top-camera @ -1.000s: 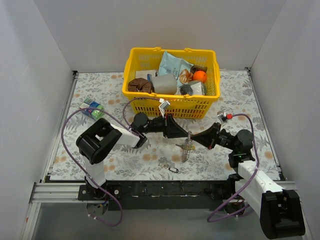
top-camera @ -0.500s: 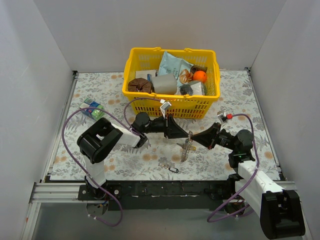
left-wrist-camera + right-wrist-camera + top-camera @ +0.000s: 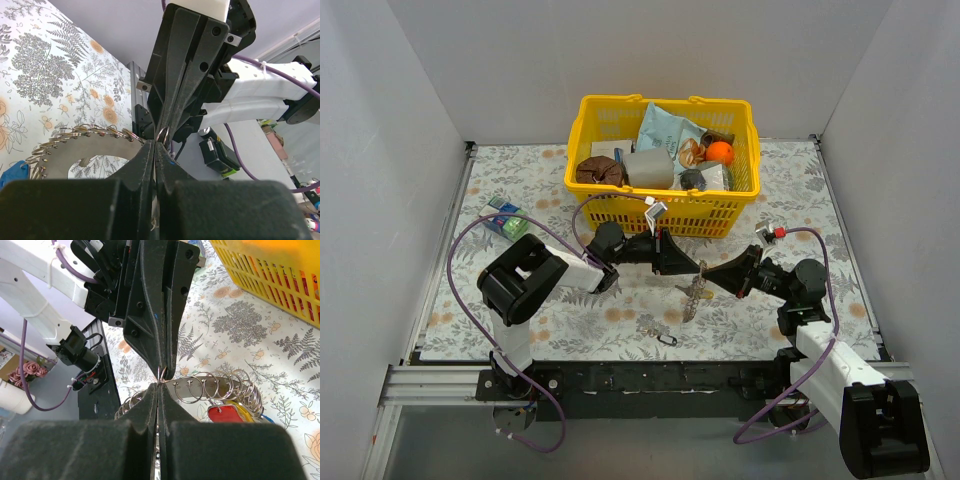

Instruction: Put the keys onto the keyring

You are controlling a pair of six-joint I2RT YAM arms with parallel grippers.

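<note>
The keyring (image 3: 694, 290), a flat silvery ring fringed with small split rings, hangs above the table between my two grippers. My left gripper (image 3: 691, 268) and right gripper (image 3: 707, 276) meet tip to tip, and each is shut on a small ring at its rim. In the left wrist view my left gripper (image 3: 157, 144) pinches that ring, with the keyring (image 3: 95, 150) to its left and a blue key (image 3: 12, 172) at the edge. In the right wrist view my right gripper (image 3: 159, 385) pinches it. The keyring (image 3: 220, 382) carries a red key (image 3: 222, 415) and a yellow key (image 3: 243, 412).
A small loose key with a ring (image 3: 657, 333) lies on the floral table near the front edge. A yellow basket (image 3: 660, 215) full of packets and an orange stands just behind the grippers. A green-blue pack (image 3: 507, 218) lies at the left. Purple cables loop from both arms.
The left arm has shifted slightly to the right. The keyring held between the grippers hangs about where it did. The left gripper has closed; the right stays shut.
</note>
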